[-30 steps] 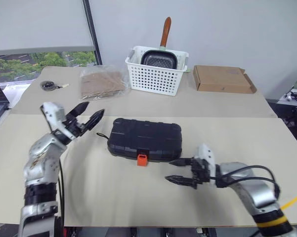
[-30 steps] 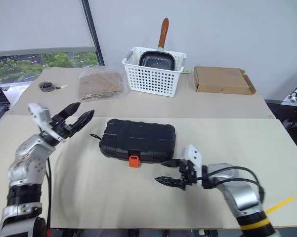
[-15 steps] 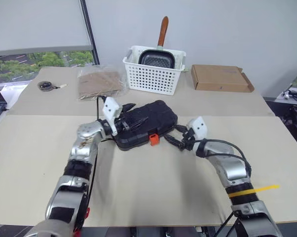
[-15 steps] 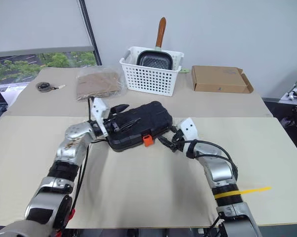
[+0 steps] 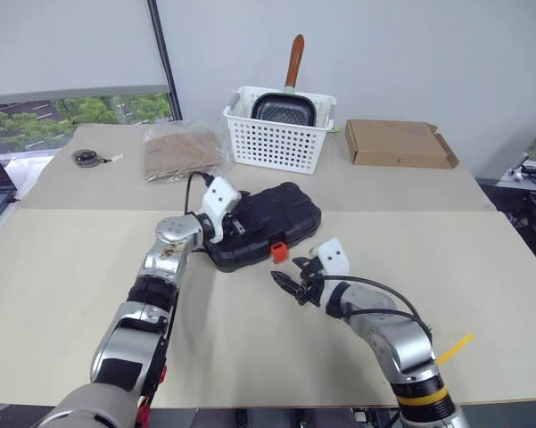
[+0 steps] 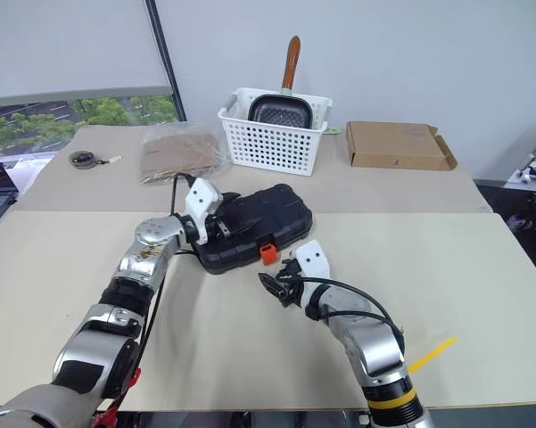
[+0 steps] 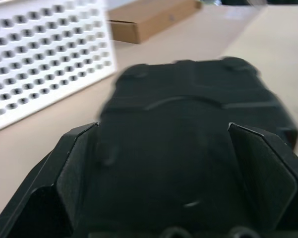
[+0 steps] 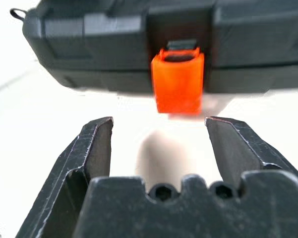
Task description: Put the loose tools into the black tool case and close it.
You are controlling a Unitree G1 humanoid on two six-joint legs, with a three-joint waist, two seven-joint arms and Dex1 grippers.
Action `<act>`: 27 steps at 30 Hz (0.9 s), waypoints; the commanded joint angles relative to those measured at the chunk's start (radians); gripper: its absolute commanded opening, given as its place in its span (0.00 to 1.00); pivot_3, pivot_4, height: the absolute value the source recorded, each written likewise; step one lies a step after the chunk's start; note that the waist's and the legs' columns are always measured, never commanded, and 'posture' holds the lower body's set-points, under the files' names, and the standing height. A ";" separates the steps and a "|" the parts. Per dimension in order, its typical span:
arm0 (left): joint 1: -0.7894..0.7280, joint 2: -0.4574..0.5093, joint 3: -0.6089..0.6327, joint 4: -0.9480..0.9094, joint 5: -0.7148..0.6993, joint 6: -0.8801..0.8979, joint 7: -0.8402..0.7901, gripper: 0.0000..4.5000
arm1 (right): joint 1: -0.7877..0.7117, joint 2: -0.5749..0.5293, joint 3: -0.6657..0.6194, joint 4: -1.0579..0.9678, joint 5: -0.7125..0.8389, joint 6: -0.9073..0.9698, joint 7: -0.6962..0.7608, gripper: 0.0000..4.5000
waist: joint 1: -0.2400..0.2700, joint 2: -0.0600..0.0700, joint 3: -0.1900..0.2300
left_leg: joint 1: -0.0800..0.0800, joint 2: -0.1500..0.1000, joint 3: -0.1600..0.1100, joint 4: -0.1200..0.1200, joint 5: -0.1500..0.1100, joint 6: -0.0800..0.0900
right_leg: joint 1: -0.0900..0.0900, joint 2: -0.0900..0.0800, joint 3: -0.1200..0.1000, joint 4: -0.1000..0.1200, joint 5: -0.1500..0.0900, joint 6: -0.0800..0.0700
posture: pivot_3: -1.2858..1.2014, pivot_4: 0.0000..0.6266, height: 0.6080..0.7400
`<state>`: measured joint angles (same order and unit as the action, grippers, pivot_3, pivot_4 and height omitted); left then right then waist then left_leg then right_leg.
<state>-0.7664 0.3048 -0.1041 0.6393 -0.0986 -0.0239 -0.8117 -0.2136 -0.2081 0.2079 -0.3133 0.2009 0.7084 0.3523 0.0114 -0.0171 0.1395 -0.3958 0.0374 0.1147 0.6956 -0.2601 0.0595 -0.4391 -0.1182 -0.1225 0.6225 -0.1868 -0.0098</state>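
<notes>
Grippers first: the left gripper (image 5: 236, 220) lies over the near-left part of the black tool case (image 5: 276, 218), its 2 fingers (image 7: 64, 183) spread wide above the lid with the case's top showing between them; whether they press on the lid I cannot tell. At about 5 o'clock from the case, the right gripper (image 5: 285, 283) points at the case's front edge with its jaws apart and nothing between them, and in the right wrist view the small orange latch (image 8: 177, 79) sits just beyond the gap, apart from both fingers (image 8: 96, 144).

Going by size, the beige table (image 5: 62, 294) carries everything. The case sits near the table's middle, lid down, turned a little so its far-right corner angles toward 1 o'clock; the latch hangs at its front edge, toward 6 o'clock. A thin black loop (image 5: 193, 180) shows at the case's 10 o'clock side, beside the left wrist.

At 12 o'clock from the case stands a white slotted basket (image 5: 281, 134) holding a dark pan (image 5: 285, 108) whose brown handle (image 5: 296, 59) sticks up. At 2 o'clock lies a flat cardboard box (image 5: 399, 143). At 10 o'clock rests a clear bag of brown material (image 5: 180, 150), and farther out at 10 o'clock a round dark tape measure (image 5: 90, 157) with a short cord.
</notes>
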 commanded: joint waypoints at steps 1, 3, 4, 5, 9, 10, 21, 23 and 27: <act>0.035 -0.021 -0.036 0.048 0.043 0.030 0.013 0.98 | -0.037 0.038 -0.013 0.041 -0.029 -0.013 -0.059 0.77 | 0.000 0.000 -0.001 | 0.000 0.000 0.000 0.000 0.000 0.000 | 0.000 0.000 0.000 0.000 0.000 0.000 | 0.52 0.24 0.70; 0.035 -0.027 -0.040 0.049 0.051 0.028 0.019 0.98 | -0.054 0.056 -0.012 0.076 -0.041 -0.027 -0.074 0.77 | 0.002 0.001 -0.001 | 0.000 0.000 0.000 0.000 0.000 0.000 | 0.000 0.000 0.000 0.000 0.000 0.000 | 0.52 0.24 0.70; 0.035 -0.029 -0.041 0.049 0.055 0.026 0.021 0.98 | -0.059 0.064 -0.012 0.086 -0.041 -0.030 -0.077 0.77 | 0.003 0.001 -0.001 | 0.000 0.000 -0.001 0.000 0.000 0.000 | 0.000 0.000 0.000 0.001 0.000 0.000 | 0.52 0.24 0.70; 0.035 -0.031 -0.041 0.050 0.058 0.025 0.022 0.98 | -0.065 0.070 -0.010 0.097 -0.044 -0.034 -0.079 0.77 | 0.003 0.001 -0.002 | 0.000 0.000 -0.001 0.000 0.000 0.000 | 0.000 0.000 0.000 0.001 0.000 0.000 | 0.52 0.24 0.70; 0.033 -0.036 -0.038 0.051 0.061 0.026 0.025 0.98 | -0.080 0.090 -0.008 0.130 -0.055 -0.061 -0.090 0.77 | 0.005 0.001 -0.002 | 0.000 -0.001 -0.001 0.000 0.000 0.000 | 0.001 -0.002 -0.001 0.000 0.000 0.000 | 0.52 0.24 0.70; 0.032 -0.037 -0.037 0.052 0.062 0.026 0.025 0.98 | -0.082 0.094 -0.010 0.132 -0.055 -0.064 -0.092 0.77 | 0.004 0.001 -0.002 | 0.000 -0.002 -0.001 0.000 0.000 0.000 | 0.001 -0.002 -0.001 0.000 0.000 0.000 | 0.52 0.24 0.70; 0.034 -0.041 -0.036 0.061 0.063 0.022 0.029 1.00 | -0.082 0.093 -0.006 0.093 -0.080 -0.074 -0.094 0.28 | 0.005 0.001 -0.002 | 0.000 -0.003 -0.001 0.000 0.000 0.001 | 0.001 -0.004 -0.001 0.000 0.000 0.000 | 0.52 0.24 0.70; 0.035 -0.042 -0.038 0.062 0.064 0.022 0.028 1.00 | -0.085 0.094 -0.006 0.079 -0.084 -0.075 -0.101 0.28 | 0.005 0.001 -0.002 | -0.001 -0.003 -0.001 0.000 0.000 0.001 | 0.001 -0.005 -0.001 0.000 0.000 0.001 | 0.52 0.24 0.70; 0.039 -0.046 -0.045 0.066 0.070 0.017 0.025 1.00 | -0.086 0.095 -0.002 0.059 -0.092 -0.077 -0.107 0.27 | 0.006 0.001 -0.002 | -0.001 -0.003 -0.001 0.000 0.000 0.001 | 0.001 -0.005 -0.001 0.000 0.000 0.001 | 0.52 0.24 0.70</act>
<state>-0.7695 0.2733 -0.1036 0.6403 -0.0714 -0.0249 -0.7836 -0.2763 -0.1145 0.2175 -0.1818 0.1166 0.6604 0.2531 0.0178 -0.0166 0.1375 -0.3971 0.0339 0.1131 0.6954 -0.2604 0.0604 -0.4386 -0.1237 -0.1239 0.6224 -0.1868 -0.0090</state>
